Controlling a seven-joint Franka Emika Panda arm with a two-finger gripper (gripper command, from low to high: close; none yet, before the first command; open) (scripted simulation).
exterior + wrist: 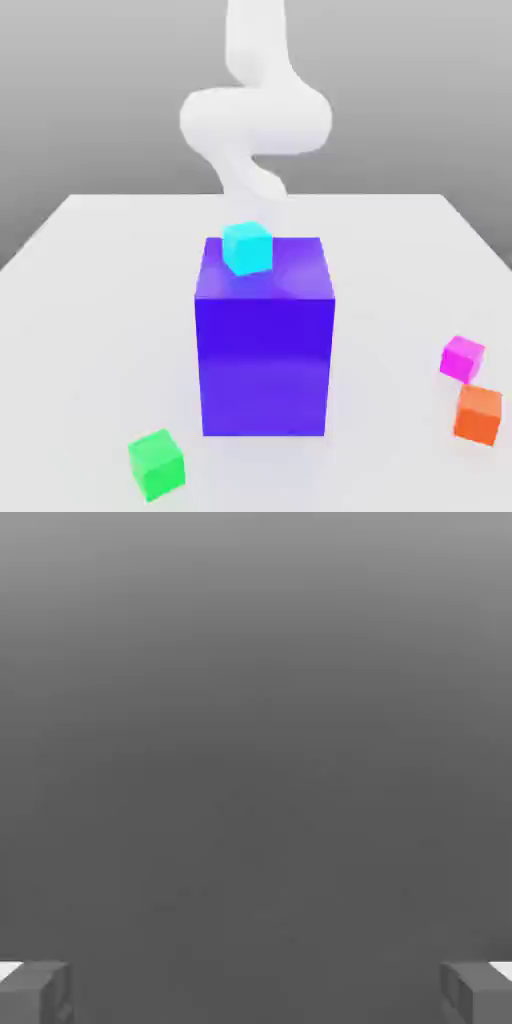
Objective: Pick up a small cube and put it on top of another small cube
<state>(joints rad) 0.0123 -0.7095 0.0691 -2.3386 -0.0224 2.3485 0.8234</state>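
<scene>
Four small cubes — cyan point(247, 247), magenta-pink point(462, 358), orange point(478, 414), green point(157, 465) — one big blue-purple block point(265, 350).

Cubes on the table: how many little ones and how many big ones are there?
Little cubes: 4: cyan, magenta-pink, orange, green
Big blocks: 1: blue-purple, with the cyan cube on top
Total: 5

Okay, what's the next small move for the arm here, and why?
Probably bring the gripper down toward the pink cube. The gripper is open and holds nothing, and the pink cube sits on the table beside the orange cube, unstacked.
</scene>
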